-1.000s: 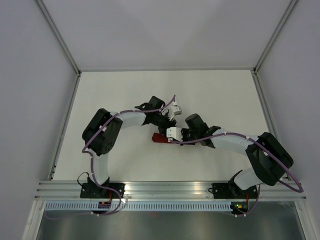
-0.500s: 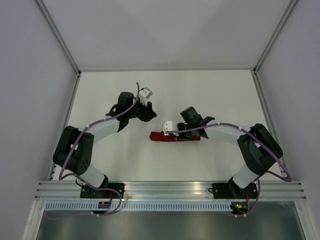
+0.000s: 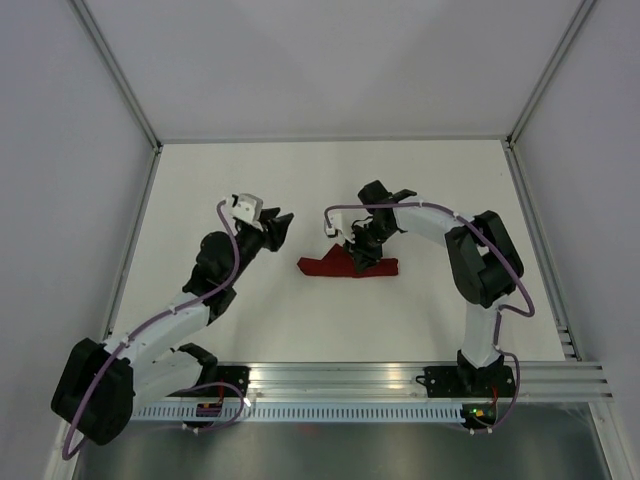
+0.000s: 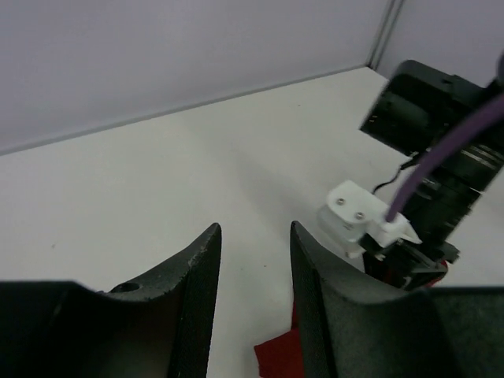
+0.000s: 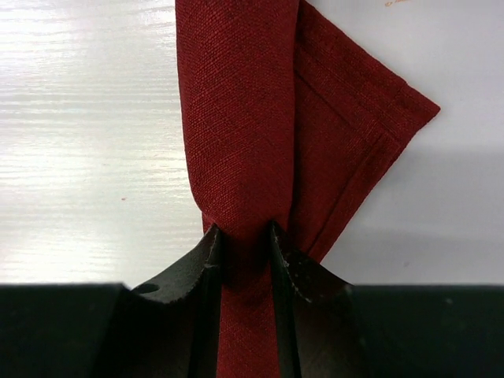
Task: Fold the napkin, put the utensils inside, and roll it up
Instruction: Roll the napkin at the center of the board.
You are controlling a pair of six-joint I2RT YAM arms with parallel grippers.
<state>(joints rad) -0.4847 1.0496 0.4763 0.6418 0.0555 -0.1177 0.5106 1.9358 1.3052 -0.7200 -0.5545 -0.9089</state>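
1. White desk: it is carrying only one loose item that I can see, the cloth bundle near its middle.
2. Left arm is reaching forward on its own side. Right arm is curling in from the far side, down onto the bundle.
3. Dark red napkin: it is lying mid-desk as a narrow, tight roll, running left to right in the top view. Folding and most of the rolling are looking done, as a judgement.
4. Right pincer is pinching the roll, both fingers pressing into the cloth from either side, near the middle of it.
5. Left pincer is hanging above the desk to the left of the napkin, fingers parted, carrying nothing, touching nothing.
6. One hemmed corner is sticking out flat beside the roll, not yet wrapped in. This is likely the remaining work: bringing that tail around and settling the roll.
7. Fork: it is not showing in any view. I cannot tell whether it is sitting inside the roll; the roll's bulk is not settling it either way.
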